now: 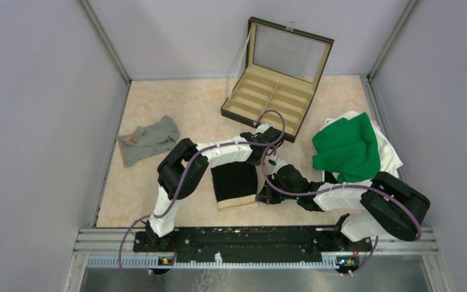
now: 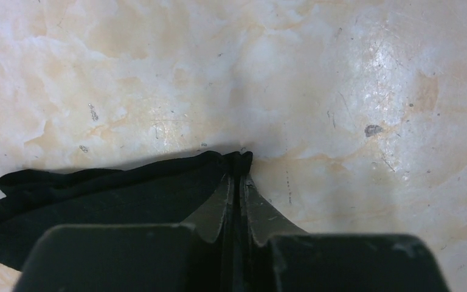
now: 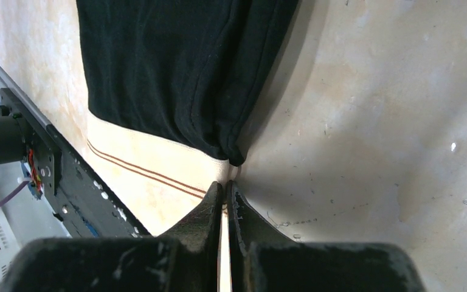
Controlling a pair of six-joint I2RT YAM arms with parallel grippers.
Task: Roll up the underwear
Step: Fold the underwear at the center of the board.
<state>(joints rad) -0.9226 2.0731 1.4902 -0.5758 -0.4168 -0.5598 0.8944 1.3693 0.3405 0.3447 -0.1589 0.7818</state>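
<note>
Jaws of the left arm are pressed together on the far right corner of the black underwear [image 1: 234, 179], a small pucker of dark cloth standing up just past their tips. Jaws of the right arm are likewise closed, nipping the near right corner at the cream waistband [image 3: 152, 170]. The garment lies flat on the tabletop [image 2: 340, 91] between the two arms, waistband towards the bases. The grey underwear [image 1: 149, 139] sits crumpled, well apart at the left.

Both holds look shallow, taking only the outermost bit of cloth. As I judge it, a corner could slide out as soon as it is drawn or lifted, the black knit being thin and slack. Both grips are also on the same right edge, so the left side has nothing holding it. The glossy tabletop may let the whole piece drag along rather than turn over on itself, giving a bunched fold and not a roll. If the arms pull unevenly the roll would skew into a cone. The banded end is the thicker, so it may resist curling and spring back.

Black fabric is matt, fine-knit and limp, with a stitched seam running down it in the right wrist view. The waistband is a flat, stiffer strip with two thin reddish lines. The tabletop is hard, marbled beige, scuffed and shiny. Behind stands an open compartmented case [image 1: 276, 91], rigid and boxy, and at the right a loose heap with a green garment [image 1: 346, 149] on top.
</note>
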